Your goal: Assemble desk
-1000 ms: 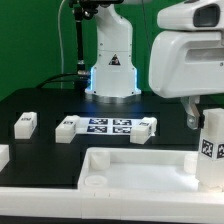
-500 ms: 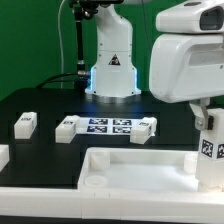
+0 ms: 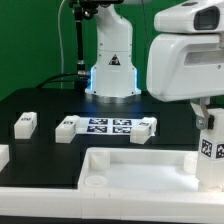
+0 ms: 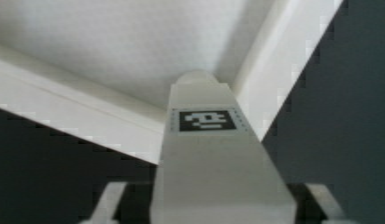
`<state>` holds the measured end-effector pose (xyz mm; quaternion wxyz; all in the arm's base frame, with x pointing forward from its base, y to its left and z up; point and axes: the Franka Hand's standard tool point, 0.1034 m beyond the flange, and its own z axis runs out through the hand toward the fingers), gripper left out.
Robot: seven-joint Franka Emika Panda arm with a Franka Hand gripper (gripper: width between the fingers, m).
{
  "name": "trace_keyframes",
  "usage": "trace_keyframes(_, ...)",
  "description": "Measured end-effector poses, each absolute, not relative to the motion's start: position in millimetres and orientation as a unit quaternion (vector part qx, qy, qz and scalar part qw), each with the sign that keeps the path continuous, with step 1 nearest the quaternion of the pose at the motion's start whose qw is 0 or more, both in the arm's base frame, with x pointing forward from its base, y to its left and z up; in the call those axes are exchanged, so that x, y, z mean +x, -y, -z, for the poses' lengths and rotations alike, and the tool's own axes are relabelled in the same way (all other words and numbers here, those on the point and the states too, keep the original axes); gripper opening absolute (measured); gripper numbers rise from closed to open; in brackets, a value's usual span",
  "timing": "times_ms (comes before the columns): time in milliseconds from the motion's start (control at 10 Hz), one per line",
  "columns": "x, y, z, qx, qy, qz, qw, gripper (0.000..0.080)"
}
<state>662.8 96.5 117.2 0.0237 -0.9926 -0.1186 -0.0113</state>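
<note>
The desk panel (image 3: 130, 160), white and rimmed, lies at the front of the black table. An upright white leg (image 3: 212, 150) with a square tag stands at the panel's corner on the exterior view's right. My gripper (image 3: 209, 124) is shut on this leg near its top. In the wrist view the leg (image 4: 215, 165) runs between my fingers (image 4: 111, 205), its tagged end over the panel's rim (image 4: 82, 95). My gripper (image 4: 215, 208) holds it on both sides. Whether the leg's lower end sits in a socket is hidden.
The marker board (image 3: 105, 125) lies mid-table. Three loose legs rest near it: one (image 3: 25, 123) to the exterior view's left, one (image 3: 66, 129) and one (image 3: 145, 128) at the board's ends. Another white piece (image 3: 3, 155) shows at the left edge. The arm's base (image 3: 112, 65) stands behind.
The jaws have come together on the upright leg. The finger that stood apart from it a second ago now presses against its side. The leg and panel have not moved.
</note>
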Motion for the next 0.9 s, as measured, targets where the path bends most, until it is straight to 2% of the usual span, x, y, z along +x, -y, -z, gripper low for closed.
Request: trace_keyframes(900,662.8,-92.0,-116.0,-0.953,-0.299,0.011,0.05,0.029)
